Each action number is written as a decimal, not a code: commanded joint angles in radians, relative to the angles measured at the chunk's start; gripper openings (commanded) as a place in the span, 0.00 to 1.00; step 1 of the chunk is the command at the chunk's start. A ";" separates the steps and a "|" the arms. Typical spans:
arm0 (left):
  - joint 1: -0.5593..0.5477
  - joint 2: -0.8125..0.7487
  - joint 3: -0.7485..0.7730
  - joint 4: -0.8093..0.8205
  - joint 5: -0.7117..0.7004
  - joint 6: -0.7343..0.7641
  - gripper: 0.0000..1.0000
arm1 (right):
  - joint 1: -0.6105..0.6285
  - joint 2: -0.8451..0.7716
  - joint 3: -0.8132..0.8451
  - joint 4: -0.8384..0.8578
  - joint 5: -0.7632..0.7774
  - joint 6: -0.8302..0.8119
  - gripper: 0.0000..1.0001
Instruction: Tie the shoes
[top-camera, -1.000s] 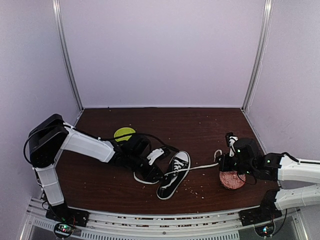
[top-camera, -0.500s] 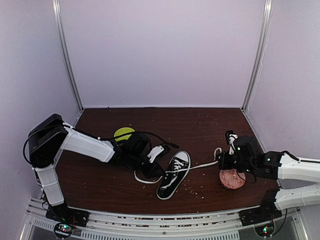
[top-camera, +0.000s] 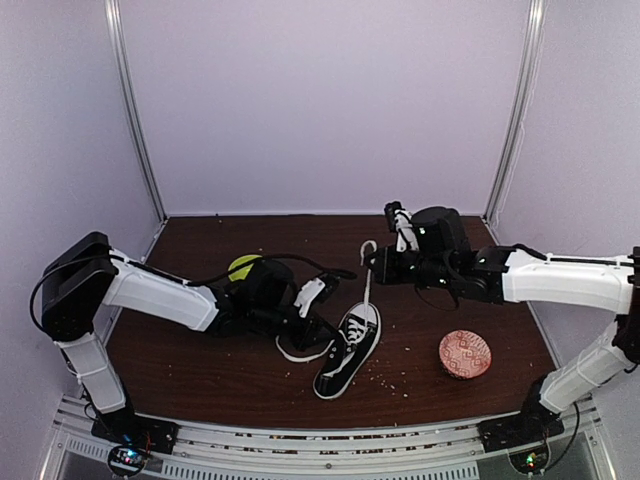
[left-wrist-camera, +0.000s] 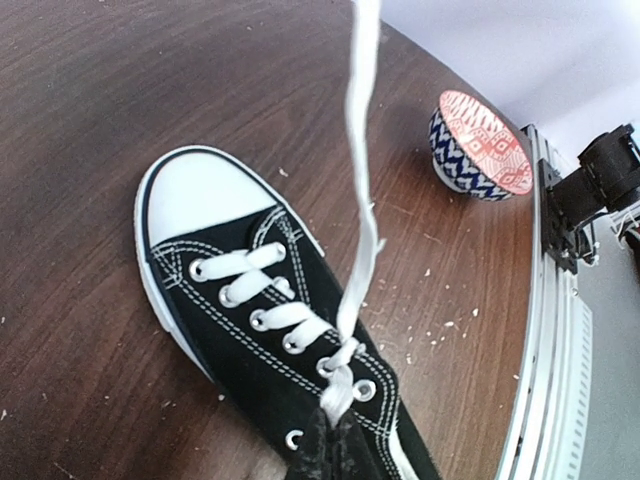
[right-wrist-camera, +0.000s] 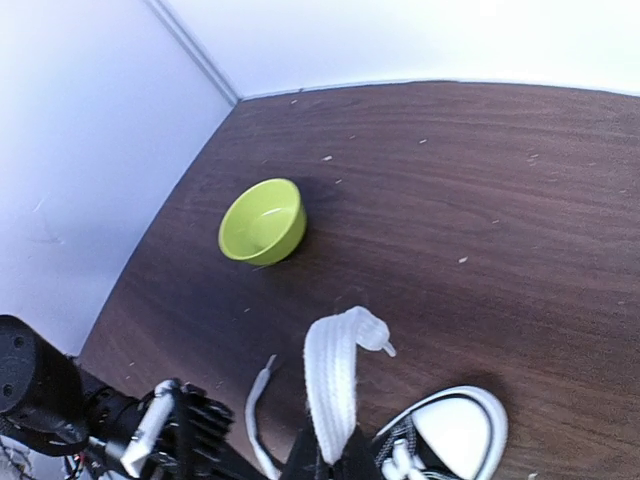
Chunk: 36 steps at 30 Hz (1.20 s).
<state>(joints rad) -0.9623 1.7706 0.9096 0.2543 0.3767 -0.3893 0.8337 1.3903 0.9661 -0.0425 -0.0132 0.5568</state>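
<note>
The black sneaker (top-camera: 345, 356) lies on its sole near the middle of the counter (top-camera: 430, 300), white toe cap pointing away from the arm bases. The left tool (left-wrist-camera: 328, 452) is all but cut off at the bottom edge of its wrist view: only two dark fingertips show, pressed together on the laces (left-wrist-camera: 345, 300) just above the top eyelets. From that pinch a white strand runs across the shoe and out of the top of the frame. Whether this is the same strand the other arm holds cannot be told. The right tool (right-wrist-camera: 325, 462) is likewise cropped to a sliver at the bottom of its own view, clenched on a flat white strand whose doubled end curls over above it. From overhead that strand rises from the shoe to the right tool, held above the counter beyond the toe. A slack loop of lace (top-camera: 298, 352) lies on the counter left of the sneaker, partly under the left arm. The green bowl (top-camera: 243, 266) is half hidden behind that arm's wrist. The patterned bowl (top-camera: 465, 354) stands apart to the right, well clear of the shoe. Pale crumbs dot the wood.
</note>
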 joint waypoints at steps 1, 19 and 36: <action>-0.020 -0.023 -0.019 0.111 -0.011 -0.040 0.00 | 0.031 0.081 0.016 0.082 -0.097 0.040 0.12; -0.026 -0.001 0.081 0.007 -0.041 -0.148 0.00 | -0.031 -0.141 -0.401 0.338 -0.225 0.002 0.70; -0.026 0.060 0.174 -0.088 -0.003 -0.199 0.00 | 0.251 0.119 -0.314 0.407 0.121 -0.053 0.65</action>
<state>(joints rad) -0.9848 1.8088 1.0496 0.1547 0.3599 -0.5732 1.0679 1.4616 0.6106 0.3344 0.0189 0.5209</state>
